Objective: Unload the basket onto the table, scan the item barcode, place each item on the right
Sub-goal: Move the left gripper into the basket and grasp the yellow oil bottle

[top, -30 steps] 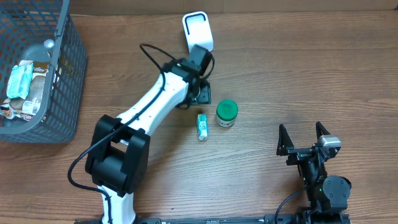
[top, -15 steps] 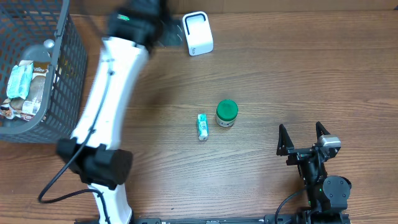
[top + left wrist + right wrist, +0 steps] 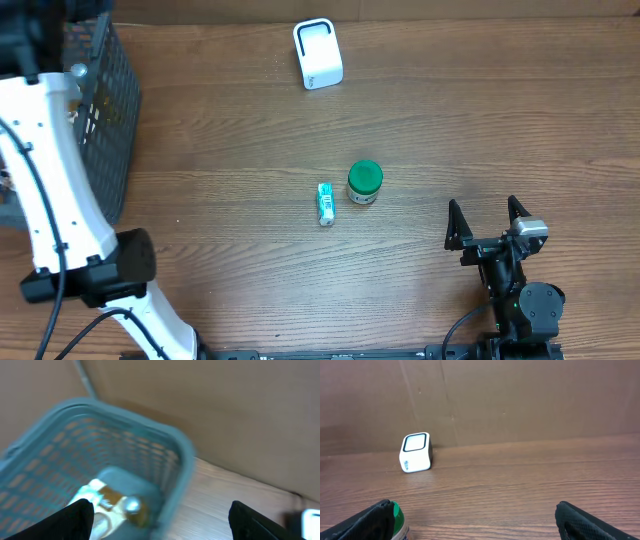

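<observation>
A white scanner point(image 3: 318, 53) stands at the table's far edge and shows in the right wrist view too point(image 3: 415, 452). A green-lidded jar point(image 3: 365, 182) and a small teal packet point(image 3: 325, 203) sit mid-table. My left gripper point(image 3: 162, 520) hangs open above the grey basket point(image 3: 150, 422) at the far left, with nothing between its fingers. Below it in the basket lies a brown bottle with a silvery cap point(image 3: 131, 506) among wrapped items. My right gripper point(image 3: 489, 222) rests open and empty near the front right, with the jar point(image 3: 396, 522) some way off to its left.
The white left arm point(image 3: 50, 160) stretches across the basket and covers most of its contents. A brown cardboard wall closes the table's far side.
The left arm has swung from the scanner leftward to above the basket, its jaws opening wider. The jar, the packet and the right arm have not moved.
</observation>
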`<action>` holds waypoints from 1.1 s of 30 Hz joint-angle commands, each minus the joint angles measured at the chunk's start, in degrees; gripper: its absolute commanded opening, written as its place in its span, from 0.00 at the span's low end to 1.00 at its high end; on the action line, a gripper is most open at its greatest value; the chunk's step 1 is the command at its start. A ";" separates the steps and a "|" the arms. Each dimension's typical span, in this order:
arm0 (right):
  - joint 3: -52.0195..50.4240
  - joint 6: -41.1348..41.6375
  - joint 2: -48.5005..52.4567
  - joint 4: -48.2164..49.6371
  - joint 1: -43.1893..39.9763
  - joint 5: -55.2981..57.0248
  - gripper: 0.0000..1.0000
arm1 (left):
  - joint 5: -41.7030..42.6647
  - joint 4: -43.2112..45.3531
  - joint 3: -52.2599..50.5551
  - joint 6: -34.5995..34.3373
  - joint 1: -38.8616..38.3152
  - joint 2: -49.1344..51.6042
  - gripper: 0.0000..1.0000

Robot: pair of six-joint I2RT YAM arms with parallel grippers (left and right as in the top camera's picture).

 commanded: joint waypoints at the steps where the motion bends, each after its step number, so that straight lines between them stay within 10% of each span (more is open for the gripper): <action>1: -0.61 0.00 -0.63 0.20 0.26 -0.35 1.00 | 3.67 -0.07 0.11 1.29 4.09 1.97 0.87; 33: -0.61 0.00 -0.63 0.20 0.26 -0.35 1.00 | 21.66 -5.31 0.11 16.96 13.88 27.12 0.81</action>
